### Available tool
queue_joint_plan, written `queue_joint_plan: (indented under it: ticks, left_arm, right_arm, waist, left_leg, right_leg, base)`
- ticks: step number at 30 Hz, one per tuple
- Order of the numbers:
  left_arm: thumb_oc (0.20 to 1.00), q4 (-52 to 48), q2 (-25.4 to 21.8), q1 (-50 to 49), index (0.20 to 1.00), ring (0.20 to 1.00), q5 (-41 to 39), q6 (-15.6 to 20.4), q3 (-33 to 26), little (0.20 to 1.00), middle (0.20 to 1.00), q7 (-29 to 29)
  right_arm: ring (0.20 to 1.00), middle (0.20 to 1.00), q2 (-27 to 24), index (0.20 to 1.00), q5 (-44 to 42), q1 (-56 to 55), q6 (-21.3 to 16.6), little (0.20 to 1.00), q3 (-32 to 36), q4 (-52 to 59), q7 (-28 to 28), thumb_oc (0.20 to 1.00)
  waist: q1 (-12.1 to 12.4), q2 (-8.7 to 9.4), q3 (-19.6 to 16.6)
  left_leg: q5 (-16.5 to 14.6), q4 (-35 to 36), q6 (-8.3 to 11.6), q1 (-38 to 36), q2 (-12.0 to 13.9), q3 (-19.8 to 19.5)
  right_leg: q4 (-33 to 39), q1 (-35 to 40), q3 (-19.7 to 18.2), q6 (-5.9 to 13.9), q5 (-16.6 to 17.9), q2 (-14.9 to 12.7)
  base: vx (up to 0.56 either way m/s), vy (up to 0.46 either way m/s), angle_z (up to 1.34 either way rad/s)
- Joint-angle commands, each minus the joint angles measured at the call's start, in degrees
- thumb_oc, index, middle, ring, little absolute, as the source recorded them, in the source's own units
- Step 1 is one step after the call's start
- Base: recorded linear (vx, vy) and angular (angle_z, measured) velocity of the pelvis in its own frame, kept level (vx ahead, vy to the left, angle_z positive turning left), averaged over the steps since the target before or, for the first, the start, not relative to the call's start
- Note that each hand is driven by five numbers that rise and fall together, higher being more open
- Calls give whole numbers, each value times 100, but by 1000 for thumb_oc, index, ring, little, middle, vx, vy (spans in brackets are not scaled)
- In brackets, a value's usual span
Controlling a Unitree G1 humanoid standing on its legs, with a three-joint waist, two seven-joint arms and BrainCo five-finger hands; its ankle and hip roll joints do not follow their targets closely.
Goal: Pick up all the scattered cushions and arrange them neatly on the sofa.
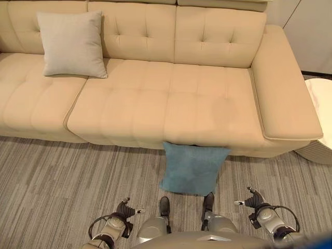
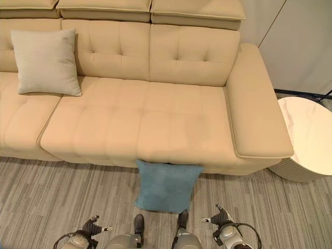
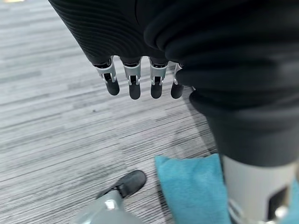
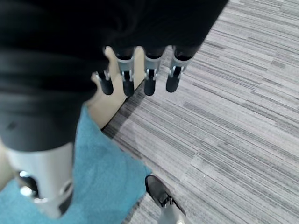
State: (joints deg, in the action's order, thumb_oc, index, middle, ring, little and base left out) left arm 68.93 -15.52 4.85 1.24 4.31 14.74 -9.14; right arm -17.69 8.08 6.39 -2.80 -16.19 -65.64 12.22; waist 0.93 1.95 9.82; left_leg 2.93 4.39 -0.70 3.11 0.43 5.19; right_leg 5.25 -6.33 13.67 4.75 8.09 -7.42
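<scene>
Blue cushion (image 1: 193, 168) on the striped grey carpet (image 1: 52, 176), propped against the front of the sofa (image 1: 171, 98), upper edge touching the seat base, lower edge resting on the floor near the robot.

Left hand (image 1: 124, 210) low at the lower left of the head views, above the carpet and well apart from the blue cushion; fingers (image 3: 134, 86) hanging straight and relaxed in the left wrist view, nothing between them. Past those fingers, bare carpet and one corner of the blue cushion.

Right hand (image 1: 253, 199) low at the lower right, likewise above the carpet, off to the side of the blue cushion and not touching it; fingers (image 4: 149, 81) straight and loose in the right wrist view, holding nothing. Beyond them, a stretch of the sofa's beige front, with the blue cushion lying against it and carpet spreading out to the side.

Further out, a grey cushion (image 1: 72, 44) standing upright on the left part of the sofa seat, leaning on the tufted backrest. Middle and right seat sections bare, broad padded armrest at the right end. Just beyond that armrest, a round white side table (image 2: 306, 140) with a ribbed base, standing on the carpet.
</scene>
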Motion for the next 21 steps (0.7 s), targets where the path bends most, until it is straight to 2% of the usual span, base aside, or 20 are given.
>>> queue_joint_plan:
  ticks: [1, 7, 8, 10, 11, 15, 21]
  left_arm:
    - [1000, 6, -46, 257, 1000, 1000, 13, 91, 58, 1000, 1000, -103]
    - [1000, -60, -50, 318, 1000, 1000, -18, 86, 140, 1000, 1000, -101]
    - [1000, -62, -129, 344, 1000, 1000, -15, 76, 111, 1000, 1000, -111]
    - [1000, -54, -149, 343, 1000, 1000, -30, 72, 75, 1000, 1000, -108]
    - [1000, -23, -166, 285, 1000, 1000, -21, 73, 21, 1000, 1000, -114]
    - [1000, 81, -173, 216, 1000, 1000, -27, 64, -41, 1000, 1000, -97]
    - [1000, 162, -140, 232, 1000, 1000, 27, 67, -39, 1000, 1000, -126]
  right_arm:
    - [1000, 1000, -291, 1000, -66, 137, -50, 1000, -132, 172, 196, 1000]
    - [1000, 1000, -330, 1000, -61, 204, -27, 1000, -111, 180, 225, 1000]
    - [1000, 1000, -270, 1000, -63, 236, -23, 1000, -171, 196, 185, 1000]
    - [1000, 1000, -259, 1000, -72, 223, -33, 1000, -173, 171, 163, 1000]
    - [1000, 1000, -236, 1000, -68, 146, -46, 1000, -142, 115, 140, 1000]
    - [1000, 1000, -210, 1000, -83, 106, -42, 1000, -105, 42, 156, 1000]
    - [1000, 1000, -223, 1000, -88, 102, -64, 1000, -139, 140, 196, 1000]
  waist:
    - [38, 35, 211]
    - [-8, 95, 289]
    - [5, 107, 361]
    - [11, 99, 344]
    - [53, 116, 243]
    - [115, 119, 84]
    - [110, 148, 132]
  left_leg:
    - [-510, -504, 180, 403, -157, -193]
    - [-622, -715, 91, 518, -230, -223]
    - [-633, -873, 25, 627, -158, -112]
    - [-618, -864, 21, 635, -146, -92]
    - [-595, -780, 51, 595, -189, -56]
    - [-513, -603, 115, 538, -167, 13]
    - [-455, -569, 167, 558, -104, 84]
  right_leg:
    - [-623, 42, -179, 339, -701, -128]
    - [-783, -179, -347, 434, -569, -207]
    - [-1269, -318, -387, 452, -703, -202]
    - [-1377, -259, -392, 442, -799, -171]
    - [-1197, 40, -332, 415, -869, -130]
    - [-908, 103, -238, 402, -806, -113]
    - [-597, 181, -127, 409, -697, -144]
  base:
    - [-10, -7, -4]
    - [-41, 68, -11]
    - [-136, 118, -52]
    - [-59, 57, -52]
    - [-10, 24, -13]
    - [1, -38, -6]
    - [-34, -65, -3]
